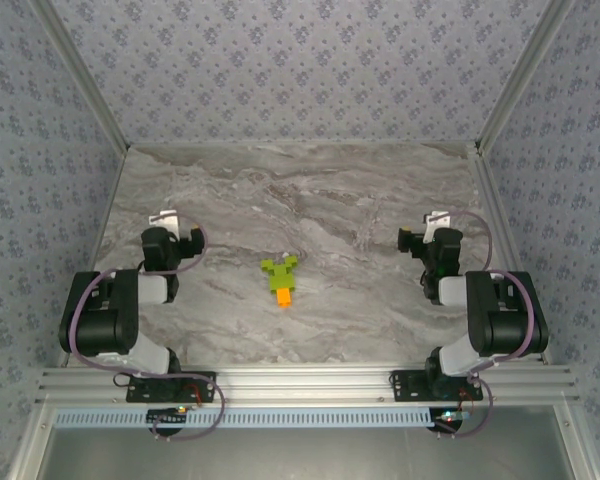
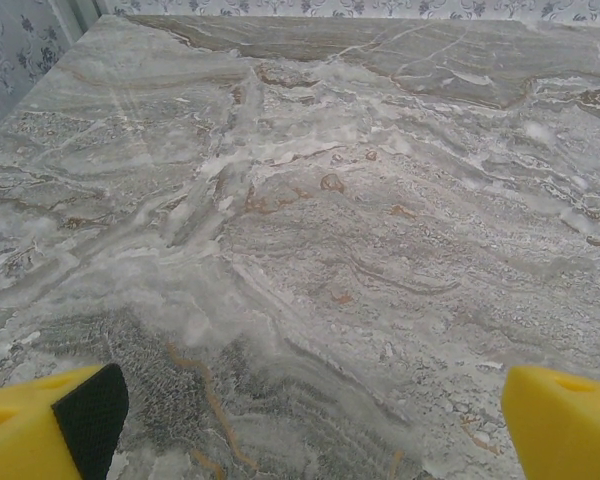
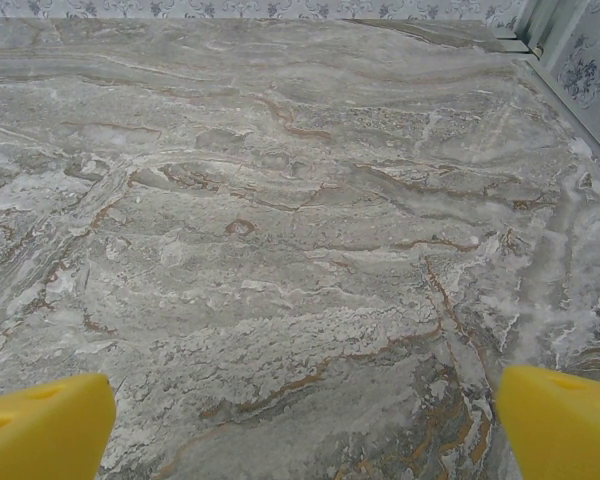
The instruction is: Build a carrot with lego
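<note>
The lego carrot [image 1: 281, 279] lies flat at the middle of the marble table [image 1: 310, 190]: an orange brick body toward the near edge, lime-green bricks spread as leaves at its far end. My left gripper [image 1: 170, 226] hovers well to its left, folded back near its base. My right gripper [image 1: 427, 232] sits about as far to its right. In the left wrist view the yellow fingertips [image 2: 50, 430] stand wide apart with bare marble between them. The right wrist view shows the same: yellow fingertips [image 3: 45, 430] far apart, nothing between. Both grippers are open.
Patterned walls [image 1: 300, 60] with aluminium rails close the table at the back and both sides. An aluminium frame [image 1: 310, 385] carrying the two arm bases runs along the near edge. Bare marble surrounds the carrot on every side.
</note>
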`<state>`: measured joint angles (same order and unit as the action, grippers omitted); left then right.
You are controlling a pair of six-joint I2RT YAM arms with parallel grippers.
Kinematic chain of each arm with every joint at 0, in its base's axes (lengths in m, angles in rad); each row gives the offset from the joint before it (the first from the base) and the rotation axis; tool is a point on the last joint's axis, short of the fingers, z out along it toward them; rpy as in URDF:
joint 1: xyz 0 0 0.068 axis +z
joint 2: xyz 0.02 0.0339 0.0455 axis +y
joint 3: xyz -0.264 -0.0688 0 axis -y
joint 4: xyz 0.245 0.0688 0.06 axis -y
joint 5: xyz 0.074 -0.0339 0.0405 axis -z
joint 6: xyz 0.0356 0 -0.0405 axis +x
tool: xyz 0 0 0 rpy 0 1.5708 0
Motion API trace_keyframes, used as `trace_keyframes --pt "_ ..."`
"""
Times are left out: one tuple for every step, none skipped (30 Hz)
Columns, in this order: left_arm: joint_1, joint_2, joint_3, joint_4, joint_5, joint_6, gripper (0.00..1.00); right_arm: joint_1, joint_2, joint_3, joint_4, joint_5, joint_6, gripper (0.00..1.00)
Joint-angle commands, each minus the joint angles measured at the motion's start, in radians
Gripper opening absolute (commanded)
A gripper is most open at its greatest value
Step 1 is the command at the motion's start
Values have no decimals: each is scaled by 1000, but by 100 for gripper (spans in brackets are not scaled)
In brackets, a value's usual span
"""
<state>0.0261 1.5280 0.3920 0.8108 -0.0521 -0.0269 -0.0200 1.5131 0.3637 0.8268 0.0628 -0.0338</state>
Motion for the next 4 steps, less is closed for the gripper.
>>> trace_keyframes --pt "-5 3 18 2 7 -4 97 -8 9 20 -8 -8 17 100" --pt "-6 4 19 2 8 -4 97 -8 10 20 -8 -9 17 100" --pt "-5 3 19 4 8 -2 97 -7 9 21 -8 -9 17 100" --pt "-5 3 19 4 8 -3 97 -7 9 21 -8 -8 17 100"
